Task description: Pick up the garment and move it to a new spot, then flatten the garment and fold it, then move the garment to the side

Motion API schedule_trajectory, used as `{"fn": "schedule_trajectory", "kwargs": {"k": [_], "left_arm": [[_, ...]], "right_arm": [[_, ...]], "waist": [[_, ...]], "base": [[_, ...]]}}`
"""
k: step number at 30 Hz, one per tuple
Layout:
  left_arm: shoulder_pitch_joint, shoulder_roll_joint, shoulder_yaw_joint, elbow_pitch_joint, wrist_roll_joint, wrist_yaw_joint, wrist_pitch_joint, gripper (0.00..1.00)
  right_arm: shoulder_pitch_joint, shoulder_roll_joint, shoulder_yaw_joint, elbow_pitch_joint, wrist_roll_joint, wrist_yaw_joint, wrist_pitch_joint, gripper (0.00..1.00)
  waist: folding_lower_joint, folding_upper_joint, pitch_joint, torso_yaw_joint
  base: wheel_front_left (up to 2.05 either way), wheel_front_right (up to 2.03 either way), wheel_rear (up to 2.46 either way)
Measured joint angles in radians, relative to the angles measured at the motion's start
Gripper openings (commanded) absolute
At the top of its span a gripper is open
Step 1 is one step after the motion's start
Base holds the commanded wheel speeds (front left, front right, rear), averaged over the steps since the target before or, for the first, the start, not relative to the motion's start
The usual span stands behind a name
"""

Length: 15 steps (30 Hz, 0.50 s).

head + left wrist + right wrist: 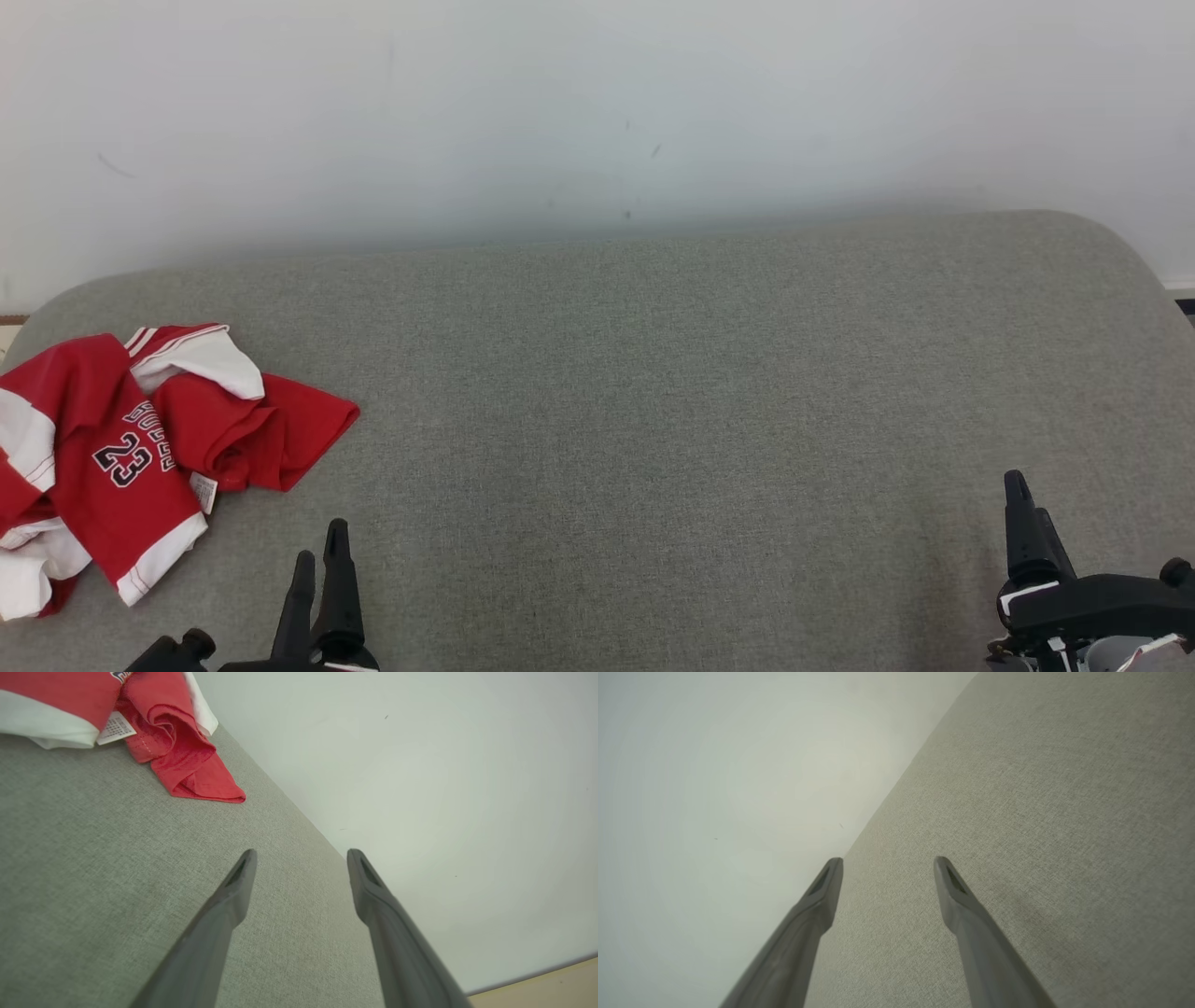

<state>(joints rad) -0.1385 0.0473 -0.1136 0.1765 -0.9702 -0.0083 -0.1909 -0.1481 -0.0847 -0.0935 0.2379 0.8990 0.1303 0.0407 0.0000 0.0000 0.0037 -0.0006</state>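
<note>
The garment (121, 448) is a red and white jersey with the number 23, lying crumpled at the far left of the grey fabric surface (653, 401). My left gripper (319, 541) stands open just right of and nearer than it, not touching it. In the left wrist view the garment (182, 760) lies at the top left, ahead of the open left gripper (302, 854), with bare fabric between the fingers. My right gripper (1018, 495) hangs at the lower right, far from the garment. The right wrist view shows the right gripper (888, 859) open and empty over the surface.
A plain white wall (597, 112) runs along the far edge of the grey surface, whose back corners are rounded. A wide stretch of bare fabric lies between the two grippers. A strip of tan floor (542, 989) shows past the surface's edge.
</note>
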Motion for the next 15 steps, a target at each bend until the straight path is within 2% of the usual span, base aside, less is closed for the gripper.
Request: {"fn": "schedule_trajectory", "kwargs": {"k": [15], "left_arm": [[0.015, 0.0, -0.008, -0.025, 0.267, 0.064, -0.018, 1.0]], "right_arm": [[0.019, 0.004, 0.055, -0.03, -0.279, 0.0, -0.074, 1.0]], "waist": [[0.0, 0.0, -0.005, -0.001]], "base": [[0.0, 0.0, 0.0]]}}
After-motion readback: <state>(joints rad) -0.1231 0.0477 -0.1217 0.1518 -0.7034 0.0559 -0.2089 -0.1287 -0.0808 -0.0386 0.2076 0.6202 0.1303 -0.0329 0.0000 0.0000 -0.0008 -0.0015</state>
